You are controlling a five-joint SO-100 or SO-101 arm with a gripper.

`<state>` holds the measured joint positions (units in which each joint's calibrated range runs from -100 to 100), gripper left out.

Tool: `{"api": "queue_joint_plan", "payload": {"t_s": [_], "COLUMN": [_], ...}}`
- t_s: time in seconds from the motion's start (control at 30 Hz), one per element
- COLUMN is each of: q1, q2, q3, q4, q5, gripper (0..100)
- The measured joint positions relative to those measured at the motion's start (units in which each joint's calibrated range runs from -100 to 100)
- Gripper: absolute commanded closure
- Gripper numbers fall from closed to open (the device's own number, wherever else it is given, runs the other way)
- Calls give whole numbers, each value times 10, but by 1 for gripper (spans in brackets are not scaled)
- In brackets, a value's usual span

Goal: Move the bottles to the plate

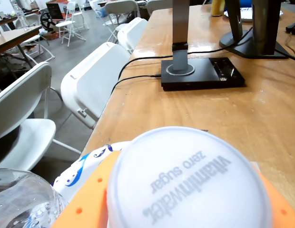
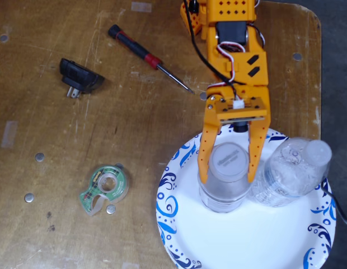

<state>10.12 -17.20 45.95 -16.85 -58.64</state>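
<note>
Wrist view: where the lens looks along the orange pincer (image 1: pixel 185 209), most of the foreground is filled by a whitish cap (image 1: pixel 188 183) printed "vitaminwater zero sugar", seen upside down.
Second bottle: a clear curved body (image 1: pixel 24 199) is seen at the lower left corner.
Plate: a strip of blue-patterned rim (image 1: pixel 90 164) is shown left of the cap.
Background: a wooden worktop (image 1: pixel 261 123), a black monitor base (image 1: pixel 202 72) and white folding chairs (image 1: pixel 97 80) are seen.

Fixed view: the wider bottle (image 2: pixel 226 179) is pinched between the two orange fingers (image 2: pixel 206 151) of the pincer (image 2: pixel 228 176), upright on the plate (image 2: pixel 257 241).
Slim bottle: it (image 2: pixel 294 171) is upright on the plate's right part, just beside the held one.
Worktop items: a green tape dispenser (image 2: pixel 104 188), a screwdriver (image 2: pixel 148 57) and a black plug (image 2: pixel 78 77) are left on the worktop (image 2: pixel 50 140).
</note>
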Motion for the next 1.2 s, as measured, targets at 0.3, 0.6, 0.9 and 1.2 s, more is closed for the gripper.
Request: {"api": "queue_joint_plan", "payload": {"t_s": [0.3,0.6,0.9,1.2], "q1": [-1,-59,32,127], "q2": [-35,-220,-568,-786], "q3": [1,-10,6,166], "q4": [-1,124,442,521], "q5": [-3,-25,-11,38], "gripper": [57,58,88,96]}}
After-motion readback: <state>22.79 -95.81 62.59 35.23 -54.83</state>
